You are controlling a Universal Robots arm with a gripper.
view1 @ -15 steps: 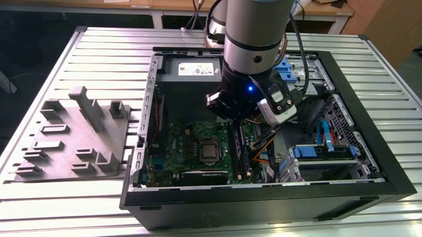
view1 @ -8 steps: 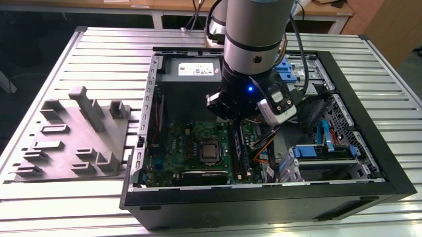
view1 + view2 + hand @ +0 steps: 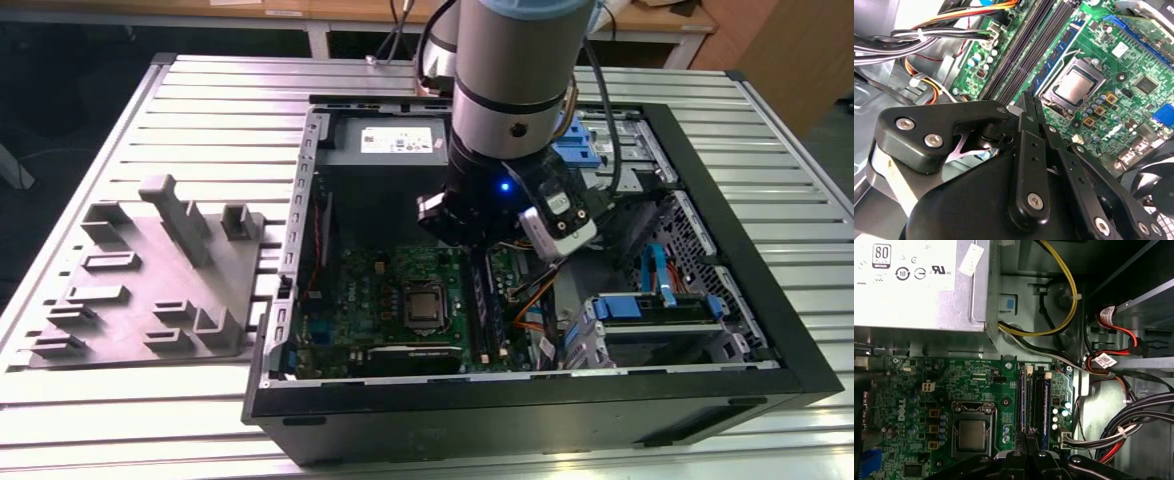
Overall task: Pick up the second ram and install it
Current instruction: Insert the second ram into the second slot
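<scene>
The second ram (image 3: 1056,57) is a thin dark blue board with black chips. It stands on edge in the memory slot nearest the processor, also seen in the first wrist view (image 3: 1024,392) and the exterior view (image 3: 483,305). My gripper (image 3: 1031,97) is shut, its black fingertips pressed together with nothing between them. The tips sit right at the near end of that stick; whether they touch it I cannot tell. In the first wrist view the gripper (image 3: 1027,436) lines up with the same slot. The neighbouring slots (image 3: 1021,50) look dark.
The green motherboard (image 3: 360,290) lies in the open black case (image 3: 534,400) with the processor socket (image 3: 972,432) beside the slots. A power supply (image 3: 914,285) sits behind. Cable bundles (image 3: 1124,427) and blue drive brackets (image 3: 654,305) crowd the other side. A grey fixture tray (image 3: 147,280) rests on the table.
</scene>
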